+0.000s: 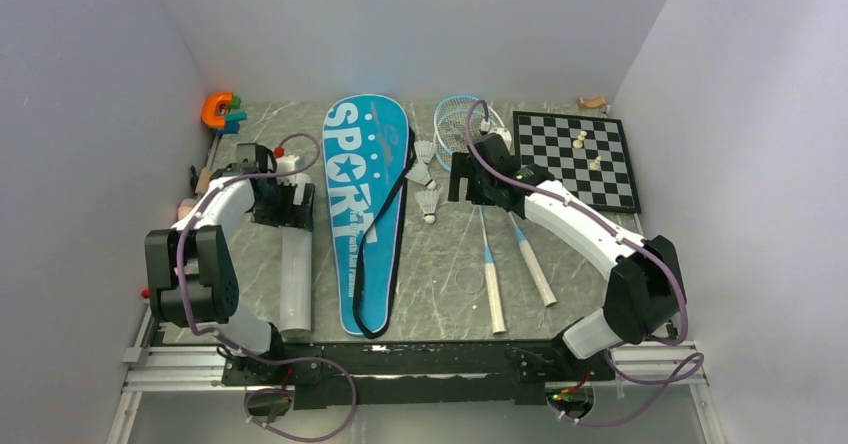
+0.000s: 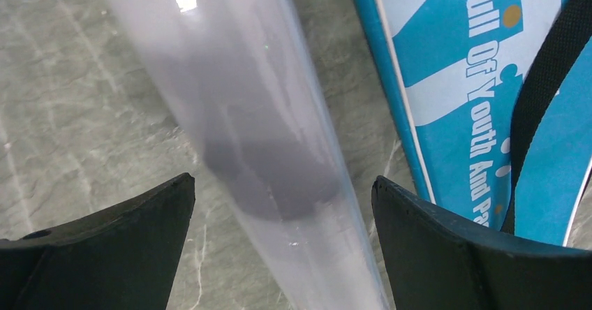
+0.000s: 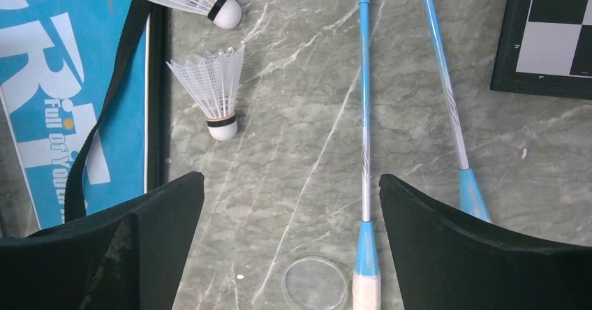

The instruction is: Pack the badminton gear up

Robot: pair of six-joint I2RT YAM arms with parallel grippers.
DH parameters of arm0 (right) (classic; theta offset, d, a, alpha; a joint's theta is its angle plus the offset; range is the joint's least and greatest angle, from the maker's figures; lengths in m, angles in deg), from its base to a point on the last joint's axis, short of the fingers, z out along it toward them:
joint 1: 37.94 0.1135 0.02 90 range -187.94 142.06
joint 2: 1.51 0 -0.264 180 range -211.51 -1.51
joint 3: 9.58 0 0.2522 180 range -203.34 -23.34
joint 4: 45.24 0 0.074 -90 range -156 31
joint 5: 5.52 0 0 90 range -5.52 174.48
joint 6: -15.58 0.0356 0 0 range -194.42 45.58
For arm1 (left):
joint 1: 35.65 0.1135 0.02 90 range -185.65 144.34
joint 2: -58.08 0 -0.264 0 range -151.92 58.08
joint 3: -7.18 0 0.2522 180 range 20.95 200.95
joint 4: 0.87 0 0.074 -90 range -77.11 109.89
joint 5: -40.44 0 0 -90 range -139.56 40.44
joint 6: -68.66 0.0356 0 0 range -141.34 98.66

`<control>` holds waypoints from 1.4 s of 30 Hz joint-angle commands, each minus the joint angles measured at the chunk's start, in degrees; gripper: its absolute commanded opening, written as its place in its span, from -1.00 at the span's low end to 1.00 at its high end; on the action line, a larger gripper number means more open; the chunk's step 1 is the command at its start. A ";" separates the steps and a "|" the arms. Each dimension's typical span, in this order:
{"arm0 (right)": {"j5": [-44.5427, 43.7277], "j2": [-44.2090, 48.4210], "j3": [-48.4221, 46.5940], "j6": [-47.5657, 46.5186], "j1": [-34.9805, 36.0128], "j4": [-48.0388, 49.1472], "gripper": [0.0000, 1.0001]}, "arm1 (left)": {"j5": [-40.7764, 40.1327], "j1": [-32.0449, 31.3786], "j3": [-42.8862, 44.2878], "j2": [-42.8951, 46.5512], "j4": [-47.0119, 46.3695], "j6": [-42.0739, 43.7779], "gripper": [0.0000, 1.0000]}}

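Left gripper [image 2: 280,179] is straddling tube [image 2: 230,79], jaws apart; right gripper [image 3: 290,177] is gaping over rackets [image 3: 364,114], shuttlecocks [image 3: 213,86]; everything lying outside bag [image 3: 42,79].

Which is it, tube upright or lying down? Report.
Lying down. The tube stretches flat along the table beside the bag; the left tool straddles it, open.

tube [image 2: 244,114] blurred, ends cropped | racket heads [image 1: 452,122] partly behind right arm [image 1: 565,212]
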 commanded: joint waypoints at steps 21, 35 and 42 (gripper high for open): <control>6.39 -26.06 -24.29 2.20 -2.80 2.02 0.92 | 0.10 -4.52 -3.89 9.21 7.41 27.60 0.20; 10.68 -36.47 -33.18 6.42 -4.60 3.99 0.74 | 8.42 -8.45 -10.92 28.21 17.01 40.93 0.25; 7.65 -39.59 -39.79 7.13 -3.00 1.11 0.72 | 5.22 -12.03 -15.00 29.10 13.97 40.12 0.18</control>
